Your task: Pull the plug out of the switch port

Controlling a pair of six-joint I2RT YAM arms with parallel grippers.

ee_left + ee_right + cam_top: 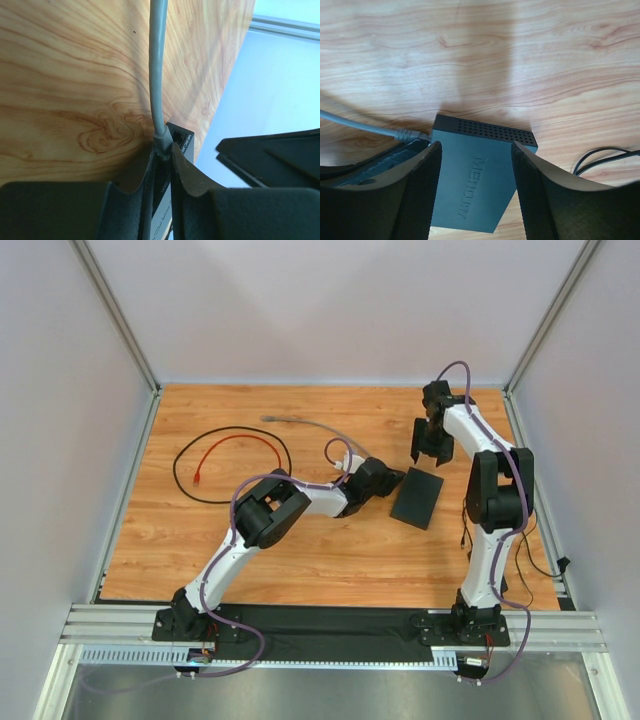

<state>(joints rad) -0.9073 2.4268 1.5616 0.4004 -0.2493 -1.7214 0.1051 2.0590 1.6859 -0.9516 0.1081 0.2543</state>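
1. Left gripper (162,148): the jaws are nearly together and pinch the grey boot of the plug (161,139) right where it meets the switch. The pads appear to touch the boot on both sides. This is a narrow grip on the plug itself, not on the cable behind it.

2. Far left of the table (200,550): a loop of black cord (176,470) lies with a red cable (228,440) inside it. Both are well apart from the work and play no part in it.

3. Grey cable (157,65): it runs across the wood from the far left to the plug and lies slack.

4. Switch (475,175): the flat black box lies on the table right of centre, near the right arm. Its port side faces left, and the plug is seated in a port at the far corner.

5. Right gripper (476,145): the jaws stand wide, in the air just beyond the far end of the switch. The fingers (415,190) are clear of the edges of the box. They do not press on it, and no firm hold is evident.

6. Status: the approach and the grip on the plug look complete. The extraction itself is not yet done. A straight pull to the left, along the port axis, remains. The switch probably needs bracing first, or it is likely to slide along with the plug.
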